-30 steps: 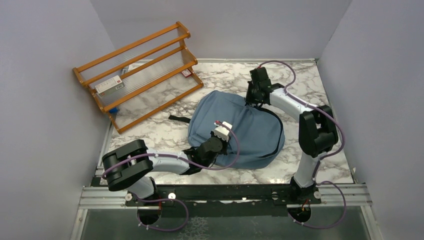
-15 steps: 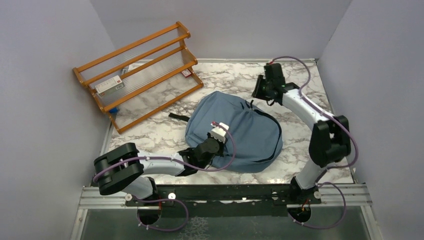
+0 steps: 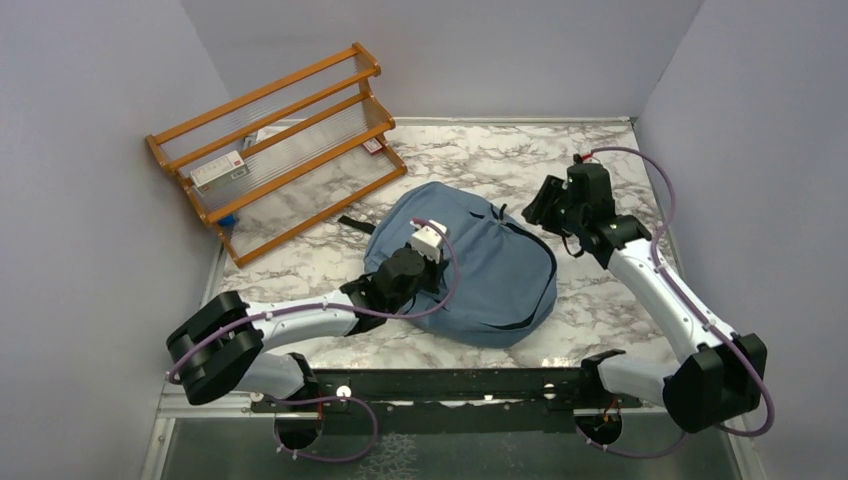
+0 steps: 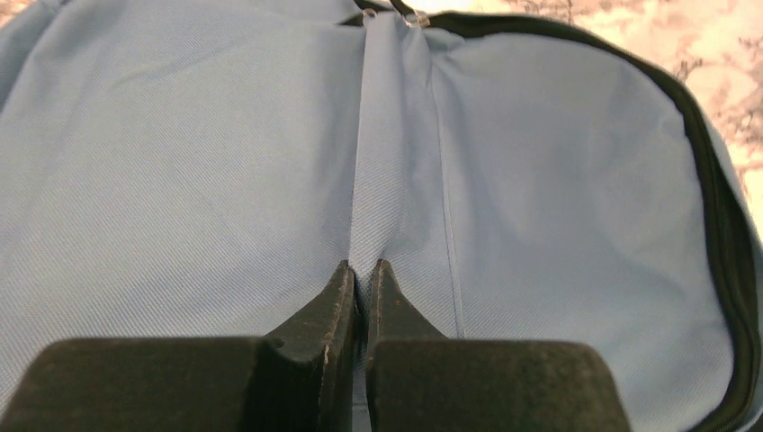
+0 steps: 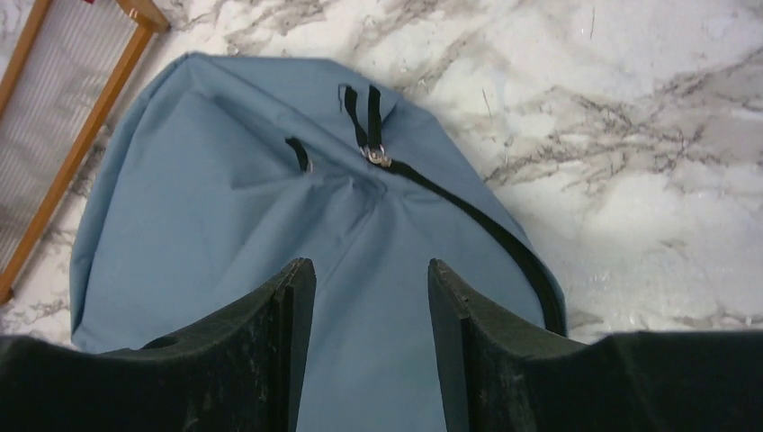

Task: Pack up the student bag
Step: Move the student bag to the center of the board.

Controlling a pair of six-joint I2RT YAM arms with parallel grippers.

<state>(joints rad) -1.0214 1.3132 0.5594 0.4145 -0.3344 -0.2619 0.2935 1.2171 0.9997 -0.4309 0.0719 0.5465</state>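
The dusty-blue student bag point(image 3: 490, 275) lies flat on the marble table, its black zipper point(image 5: 468, 211) closed along the edge and the zipper pull point(image 5: 378, 155) at its top. My left gripper point(image 3: 437, 256) rests on the bag's middle and is shut on a pinched fold of its fabric point(image 4: 396, 180); the tips point(image 4: 360, 268) meet with cloth between them. My right gripper point(image 3: 533, 212) hovers over the bag's far right edge. Its fingers point(image 5: 297, 297) stand apart, and the bag's cloth point(image 5: 270, 198) and the marble table show below them.
A wooden tiered rack point(image 3: 280, 150) stands at the back left with a small white box point(image 3: 218, 170) on it; its frame shows in the right wrist view point(image 5: 54, 171). A black strap point(image 3: 350, 222) sticks out from the bag toward the rack. Grey walls enclose the table.
My right gripper has opened and drawn back to the right, off the bag's top. My left gripper, still pinching the fabric, has moved farther from me and left, shifting the bag slightly.
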